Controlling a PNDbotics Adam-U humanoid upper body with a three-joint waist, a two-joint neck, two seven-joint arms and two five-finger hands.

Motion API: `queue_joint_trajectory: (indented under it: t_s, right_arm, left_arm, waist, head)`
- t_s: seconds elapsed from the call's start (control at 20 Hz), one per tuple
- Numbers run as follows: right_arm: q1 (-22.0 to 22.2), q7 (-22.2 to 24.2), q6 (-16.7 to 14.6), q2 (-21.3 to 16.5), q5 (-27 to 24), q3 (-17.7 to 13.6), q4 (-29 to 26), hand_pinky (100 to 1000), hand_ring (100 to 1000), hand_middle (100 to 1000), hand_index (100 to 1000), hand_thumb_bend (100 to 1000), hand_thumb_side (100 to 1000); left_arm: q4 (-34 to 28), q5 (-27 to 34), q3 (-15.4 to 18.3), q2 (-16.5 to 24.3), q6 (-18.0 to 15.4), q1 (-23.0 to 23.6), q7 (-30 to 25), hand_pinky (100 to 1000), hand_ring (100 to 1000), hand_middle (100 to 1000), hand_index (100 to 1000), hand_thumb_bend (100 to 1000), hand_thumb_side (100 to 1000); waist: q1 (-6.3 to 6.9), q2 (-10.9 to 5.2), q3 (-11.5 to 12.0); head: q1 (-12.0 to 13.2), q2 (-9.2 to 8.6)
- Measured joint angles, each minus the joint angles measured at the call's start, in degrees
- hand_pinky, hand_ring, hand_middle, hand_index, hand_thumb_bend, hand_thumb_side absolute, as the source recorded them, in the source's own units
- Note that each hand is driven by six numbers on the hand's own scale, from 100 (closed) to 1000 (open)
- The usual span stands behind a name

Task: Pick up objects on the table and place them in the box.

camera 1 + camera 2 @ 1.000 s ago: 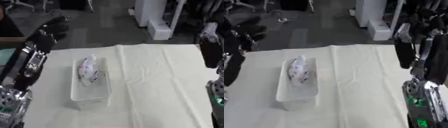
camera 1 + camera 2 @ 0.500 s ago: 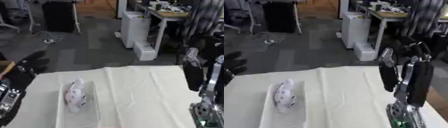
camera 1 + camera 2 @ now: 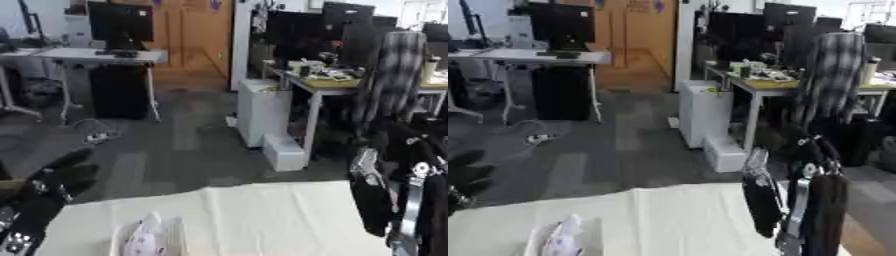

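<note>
— Well, where is the thing you are after?

— Low at the near left of the desk [image 3: 262, 210]. I see a white, crumpled bundle [image 3: 144, 239] with pinkish marks, lying in the clear box [image 3: 534, 241], of which only a bit of rim shows.

— How will it handle?

— Soft and light, I judge, something like a bag or wrapper. It should crush easily and slip a little, so I would take it round its middle rather than by a loose corner.

— And my hands?

— The left hand [image 3: 52, 182] is up over the left edge, fingers spread and holding nothing. The right hand [image 3: 761, 200] hangs over the right edge, fingers straight and pointing down, empty as well.

— Anything in the way?

— Nothing on the cloth between them. Beyond the far edge stand a white cabinet [image 3: 262, 112] and office tables, well apart.
</note>
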Motion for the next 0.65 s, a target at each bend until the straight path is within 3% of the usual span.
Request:
queue_joint_trajectory:
  t_s: [0.3,0.65]
  right_arm:
    - [0.82,0.49,-1.82,1.75,1.72,1.06,-0.01,323,475,611,745,100,761]
    - [1.27,0.13,-2.24,2.12,2.05,1.1,-0.02,314,469,608,744,100,761]
  left_arm:
    - [0.31,0.6,-0.34,-0.86,-0.04,-0.35,0.03,879,897,909,849,151,858]
    - [0.33,1.01,-0.35,-1.31,-0.17,-0.32,0.23,877,900,910,849,155,857]
  waist:
    - [0.3,-1.85,-0.3]
    - [0.3,-1.88,-0.08]
  head:
    - [0.98,0.03]
    - [0.91,0.83]
